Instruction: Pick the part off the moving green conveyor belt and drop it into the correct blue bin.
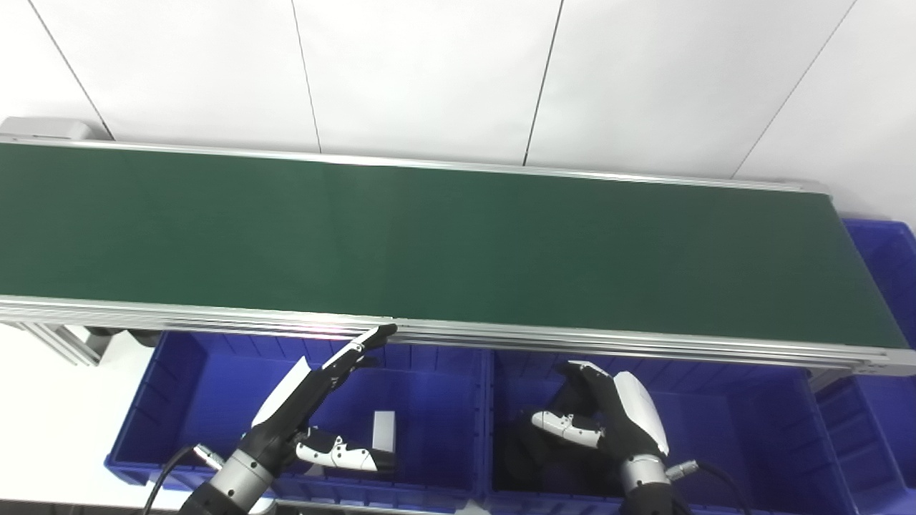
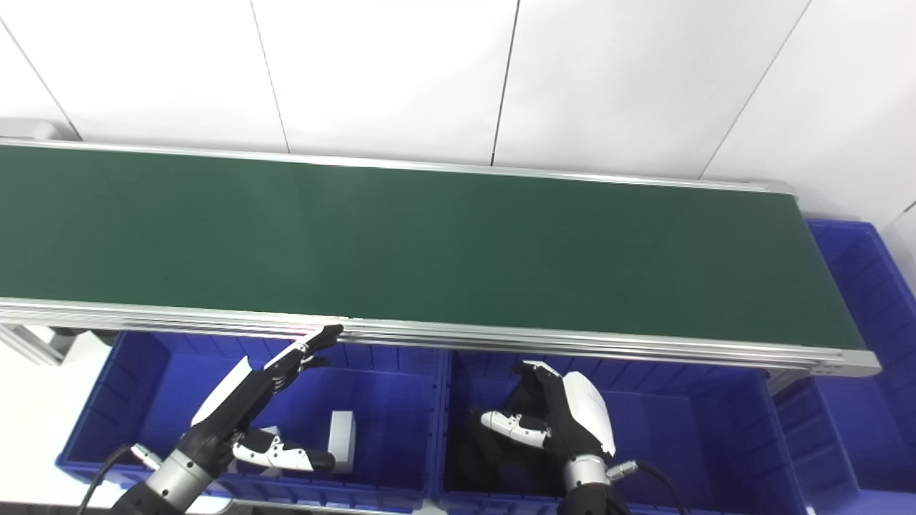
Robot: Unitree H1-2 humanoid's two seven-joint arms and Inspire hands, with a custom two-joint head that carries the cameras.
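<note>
The green conveyor belt runs across the view and carries no part. My left hand is open, fingers stretched toward the belt's near rail, above the left blue bin. A white block part lies in that bin beside the hand. My right hand hovers over the middle blue bin with fingers curled; dark parts lie under it. I cannot tell whether it holds anything.
A third blue bin stands at the belt's right end. The belt's aluminium rail runs just above the bins. A metal frame leg stands at the left. White wall panels lie behind.
</note>
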